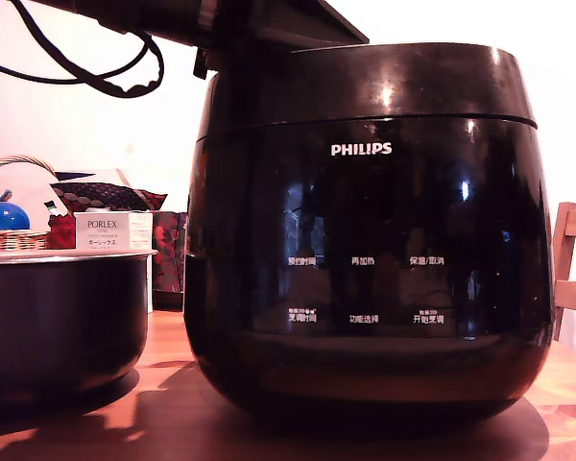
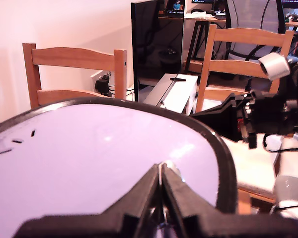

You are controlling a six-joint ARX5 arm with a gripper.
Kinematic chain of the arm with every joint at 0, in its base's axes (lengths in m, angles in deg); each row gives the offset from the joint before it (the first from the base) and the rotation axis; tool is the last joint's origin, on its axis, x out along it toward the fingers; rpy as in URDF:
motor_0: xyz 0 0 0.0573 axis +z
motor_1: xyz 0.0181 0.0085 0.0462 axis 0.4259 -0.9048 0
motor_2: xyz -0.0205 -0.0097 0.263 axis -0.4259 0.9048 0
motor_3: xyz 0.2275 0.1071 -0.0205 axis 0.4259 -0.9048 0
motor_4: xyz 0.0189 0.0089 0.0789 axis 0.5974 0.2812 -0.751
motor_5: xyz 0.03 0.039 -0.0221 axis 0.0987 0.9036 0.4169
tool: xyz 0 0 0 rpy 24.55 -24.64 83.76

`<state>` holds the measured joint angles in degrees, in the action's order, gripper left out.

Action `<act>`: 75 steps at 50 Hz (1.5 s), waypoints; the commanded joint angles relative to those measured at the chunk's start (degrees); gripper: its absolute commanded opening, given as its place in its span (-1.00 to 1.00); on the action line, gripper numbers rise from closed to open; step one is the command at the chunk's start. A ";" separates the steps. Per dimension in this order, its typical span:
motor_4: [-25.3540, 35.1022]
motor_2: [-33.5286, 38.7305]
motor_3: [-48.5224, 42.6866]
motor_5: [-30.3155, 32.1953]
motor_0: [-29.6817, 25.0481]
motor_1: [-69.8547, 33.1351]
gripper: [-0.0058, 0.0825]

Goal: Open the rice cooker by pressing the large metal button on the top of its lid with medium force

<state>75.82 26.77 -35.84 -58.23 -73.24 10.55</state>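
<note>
Rice cooker [image 1: 370, 230] upright, logo facing exterior camera.

The rice cooker [image 1: 370, 230] looks like glossy black plastic; the table [image 1: 173, 408] is smooth wood; the chairs [image 2: 74, 74] are wooden.

The exterior view sits really low, about level with the desk [image 1: 365, 427], looking straight at the front of the rice cooker [image 1: 365, 250] from close up, so it nearly fills the picture. The wrist view rides just above the lid [image 2: 99, 158], looking out across it past the closed gripper [image 2: 161, 171] toward the chairs [image 2: 74, 74] beyond. Both views share the lid, side-on in one, from above in the other.
</note>
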 commanded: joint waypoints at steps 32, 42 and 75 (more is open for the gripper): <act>-4.76 0.11 -24.50 6.14 -0.79 -2.58 -0.92; -4.57 0.11 -23.34 6.45 -0.92 -2.73 -0.92; -14.27 0.11 3.91 -3.19 -1.03 -0.20 -0.92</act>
<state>62.29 25.33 -31.69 -61.53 -73.98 9.00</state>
